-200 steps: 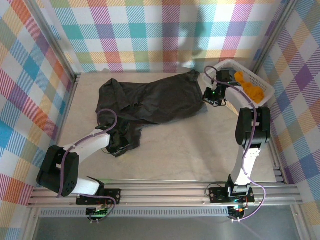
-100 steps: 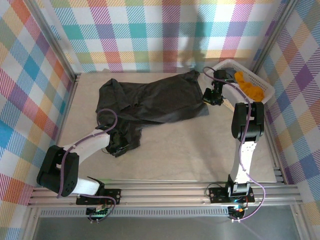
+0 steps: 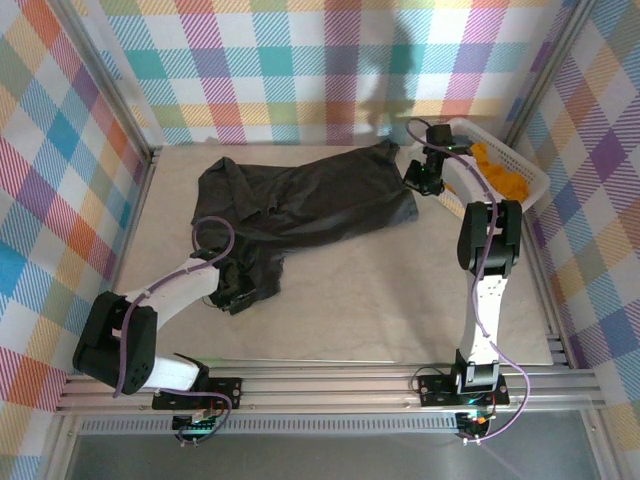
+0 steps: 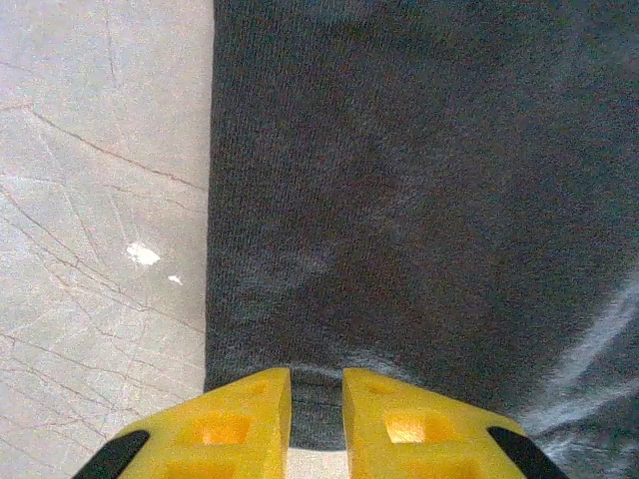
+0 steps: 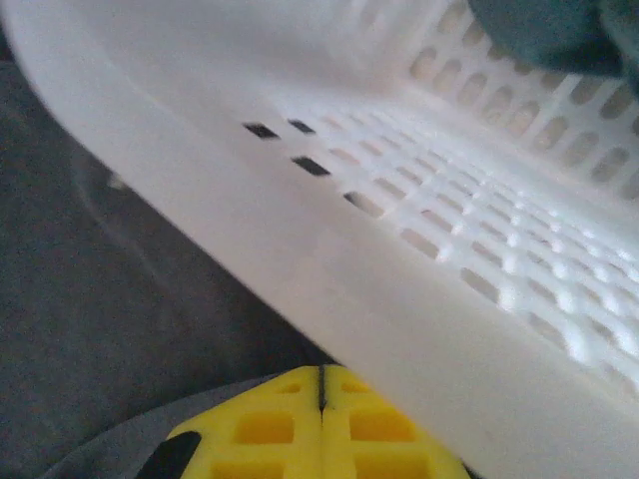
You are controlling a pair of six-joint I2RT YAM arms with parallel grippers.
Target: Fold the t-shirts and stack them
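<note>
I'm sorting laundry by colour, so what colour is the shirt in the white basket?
The shirt in the basket is orange; the top view shows it best.

1. t-shirts: two counted from above, one charcoal-black t-shirt [image 3: 310, 200] and one orange t-shirt [image 3: 500, 177]; the right wrist view adds one grey cloth piece [image 5: 539, 30].
2. baskets: one white lattice basket [image 3: 522, 165].
3. arms: two, the left arm [image 3: 170, 290] and the right arm [image 3: 487, 270].
4. grippers: two, the left gripper [image 3: 238, 296] and the right gripper [image 3: 418, 178].
5. tables: one table [image 3: 380, 300].
</note>
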